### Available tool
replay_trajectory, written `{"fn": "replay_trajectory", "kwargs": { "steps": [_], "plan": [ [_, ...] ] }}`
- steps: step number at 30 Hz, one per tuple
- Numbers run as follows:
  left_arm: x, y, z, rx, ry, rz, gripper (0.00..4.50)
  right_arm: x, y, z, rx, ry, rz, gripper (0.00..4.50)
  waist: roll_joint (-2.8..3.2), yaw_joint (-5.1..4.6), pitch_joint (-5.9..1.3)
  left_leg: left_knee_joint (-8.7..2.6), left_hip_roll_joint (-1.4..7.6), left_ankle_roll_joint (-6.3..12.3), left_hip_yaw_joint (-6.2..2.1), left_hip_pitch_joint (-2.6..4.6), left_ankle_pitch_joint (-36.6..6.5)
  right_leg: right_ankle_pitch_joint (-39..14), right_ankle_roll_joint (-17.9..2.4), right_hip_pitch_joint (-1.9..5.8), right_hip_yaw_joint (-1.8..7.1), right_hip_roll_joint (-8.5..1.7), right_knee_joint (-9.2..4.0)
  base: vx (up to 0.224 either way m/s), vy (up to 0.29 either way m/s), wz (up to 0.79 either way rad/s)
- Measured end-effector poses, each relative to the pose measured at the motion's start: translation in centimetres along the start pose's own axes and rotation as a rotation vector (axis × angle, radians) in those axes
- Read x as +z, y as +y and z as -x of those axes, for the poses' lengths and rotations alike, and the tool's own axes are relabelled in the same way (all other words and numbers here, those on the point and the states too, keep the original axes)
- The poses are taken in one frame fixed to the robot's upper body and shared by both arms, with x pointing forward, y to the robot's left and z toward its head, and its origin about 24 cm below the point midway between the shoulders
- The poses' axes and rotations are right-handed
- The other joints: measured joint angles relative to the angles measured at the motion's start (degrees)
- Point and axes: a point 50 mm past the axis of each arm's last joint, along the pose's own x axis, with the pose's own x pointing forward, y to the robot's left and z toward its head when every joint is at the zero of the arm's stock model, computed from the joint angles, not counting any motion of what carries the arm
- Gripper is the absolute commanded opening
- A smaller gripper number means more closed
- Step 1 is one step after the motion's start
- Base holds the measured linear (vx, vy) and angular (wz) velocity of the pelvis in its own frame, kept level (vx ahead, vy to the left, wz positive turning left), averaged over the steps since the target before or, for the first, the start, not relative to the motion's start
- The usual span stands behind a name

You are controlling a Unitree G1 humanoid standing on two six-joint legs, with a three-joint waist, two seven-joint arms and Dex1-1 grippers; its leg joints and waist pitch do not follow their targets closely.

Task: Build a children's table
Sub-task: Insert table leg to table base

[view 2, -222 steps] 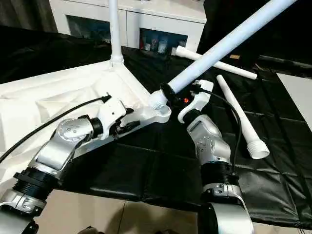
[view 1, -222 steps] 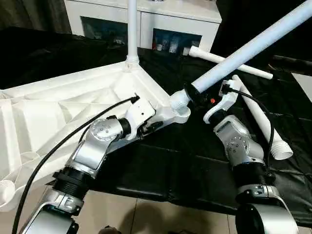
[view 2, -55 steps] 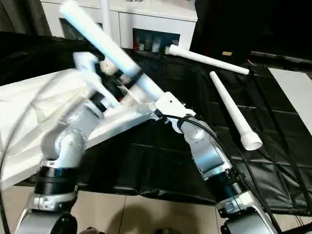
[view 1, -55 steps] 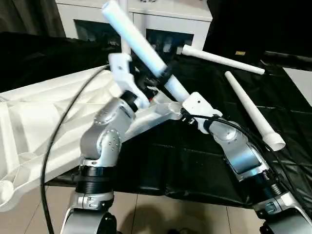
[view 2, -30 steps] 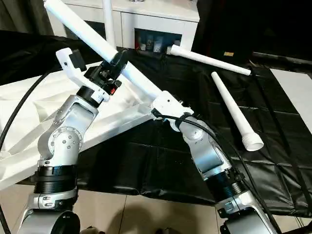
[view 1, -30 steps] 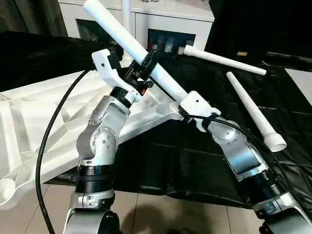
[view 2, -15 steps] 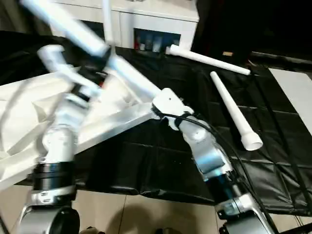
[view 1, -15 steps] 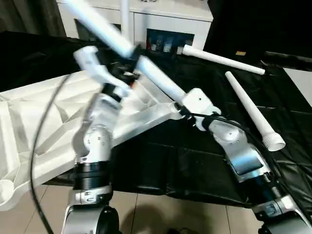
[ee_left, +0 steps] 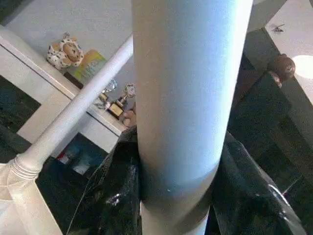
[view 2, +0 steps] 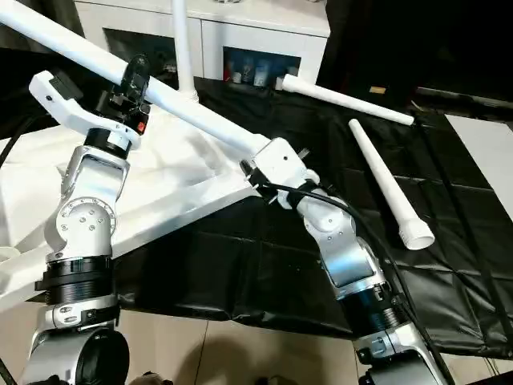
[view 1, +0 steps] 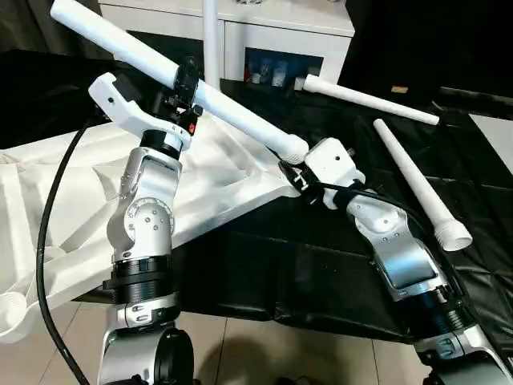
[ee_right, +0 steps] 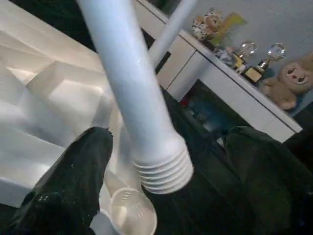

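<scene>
From the head views, the left hand (view 1: 186, 87) clamps a white leg (view 1: 232, 119) held aslant over the upturned tabletop (view 1: 72, 200), its threaded end near the right hand (view 1: 298, 170) at the near corner. In the left wrist view, the black fingers (ee_left: 115, 196) hug the leg. In the right wrist view, the right hand's fingers (ee_right: 73, 171) stand wide, the threads hanging just above the empty corner socket (ee_right: 131, 215); the next move is probably lowering and screwing it in.

You've passed the leg (view 1: 192, 76) from the right gripper (ee_right: 161, 161), now spread wide, to the left gripper (view 1: 186, 84); its threaded end has lifted off the corner socket (ee_right: 131, 218).
</scene>
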Motion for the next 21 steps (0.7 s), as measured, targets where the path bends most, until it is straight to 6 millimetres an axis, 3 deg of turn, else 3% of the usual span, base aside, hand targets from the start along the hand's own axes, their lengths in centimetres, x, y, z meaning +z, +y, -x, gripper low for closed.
{"fn": "replay_trajectory", "kwargs": {
  "steps": [7,14,21],
  "plan": [
    [0.5,0.2,-0.1,-0.027,0.006,-0.054,1.62,-0.2,-0.5,0.1,-0.019,-0.001,-0.03,4.4,0.0,-0.01,0.0,0.0,0.0,0.0,0.0,0.0,0.0,0.0,0.0,0.0,0.0,0.0,0.0,0.0,0.0,0.0],
    [0.8,0.1,-0.1,-0.071,0.017,-0.089,1.62,-0.1,-1.5,0.5,-0.02,-0.044,-0.077,3.67,-0.01,0.07,0.0,0.02,0.01,0.01,0.0,-0.01,0.0,0.0,0.0,0.0,0.0,0.0,0.02,0.0,0.0,0.0],
    [0.4,-0.6,-0.3,-0.121,0.043,-0.104,1.62,0.1,-1.4,0.5,-0.014,-0.06,-0.071,3.23,-0.03,0.05,0.01,0.03,0.01,0.01,0.0,0.01,0.0,0.0,0.0,0.0,0.0,0.0,0.06,0.0,0.0,0.0]
  ]
}}
